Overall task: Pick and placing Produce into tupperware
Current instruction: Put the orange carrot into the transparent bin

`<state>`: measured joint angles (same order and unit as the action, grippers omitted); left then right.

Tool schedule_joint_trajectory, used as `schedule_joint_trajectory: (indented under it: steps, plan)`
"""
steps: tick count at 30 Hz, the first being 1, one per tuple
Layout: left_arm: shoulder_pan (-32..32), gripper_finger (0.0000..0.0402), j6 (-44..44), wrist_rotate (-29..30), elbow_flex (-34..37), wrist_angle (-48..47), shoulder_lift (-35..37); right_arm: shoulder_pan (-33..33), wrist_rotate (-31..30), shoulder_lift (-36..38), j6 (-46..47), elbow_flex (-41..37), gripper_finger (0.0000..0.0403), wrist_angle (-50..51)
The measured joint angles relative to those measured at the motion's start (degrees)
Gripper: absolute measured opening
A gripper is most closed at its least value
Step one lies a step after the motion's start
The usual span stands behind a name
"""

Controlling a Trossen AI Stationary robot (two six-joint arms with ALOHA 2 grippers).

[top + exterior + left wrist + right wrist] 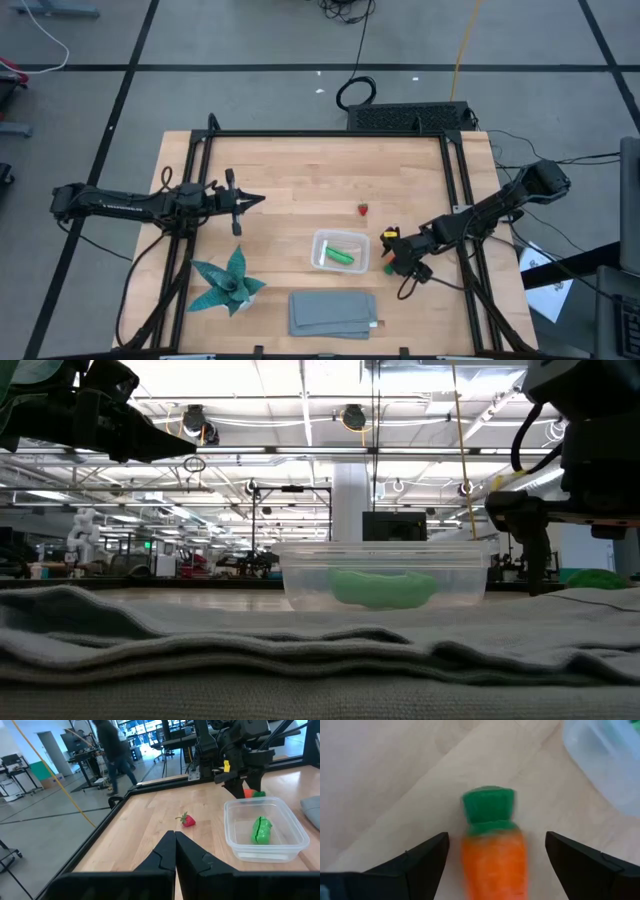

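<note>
The clear tupperware [340,250] stands on the wooden table with the green pod [342,256] lying inside it; both also show in the low view, tupperware [385,575] and pod [385,588]. The red strawberry [364,209] lies on the bare table beyond the tupperware. The orange carrot [495,862] lies flat on the table just right of the tupperware. My right gripper [496,839] is open and low over it, one finger on each side and apart from it. My left gripper [245,203] is shut and hovers over the table's left part.
A teal spiky plant [228,283] stands near the table's near-left corner. A folded grey cloth [333,312] lies by the near edge and fills the low view's foreground. A black frame [330,133] rims the table. A person [112,750] walks in the room beyond.
</note>
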<state>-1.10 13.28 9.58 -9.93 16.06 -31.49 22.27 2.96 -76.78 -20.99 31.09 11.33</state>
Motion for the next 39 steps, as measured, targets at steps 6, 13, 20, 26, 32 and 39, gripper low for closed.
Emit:
schedule_joint_trajectory:
  steps: [6,13,20,26,32,39]
  plan:
    - [0.0,0.0001,0.0,0.0,0.0,0.0,0.0,-1.2,2.3,-0.1,3.0,0.0,0.0292,1.2]
    - [0.0,0.0001,0.0,0.0,0.0,0.0,0.0,-1.3,2.4,-0.1,3.8,0.0,0.0247,1.0]
    - [0.0,0.0001,0.0,0.0,0.0,0.0,0.0,-1.3,1.6,-0.1,3.8,0.0,0.0204,0.9]
    - [0.0,0.0001,0.0,0.0,0.0,0.0,0.0,-1.2,1.5,-0.1,3.8,0.0,0.0174,0.9]
    - [0.0,0.0001,0.0,0.0,0.0,0.0,0.0,-1.2,1.4,0.2,3.8,0.0,0.0180,0.7]
    - [0.0,0.0001,0.0,0.0,0.0,0.0,0.0,-1.3,-0.1,2.2,4.0,2.8,0.0179,3.2]
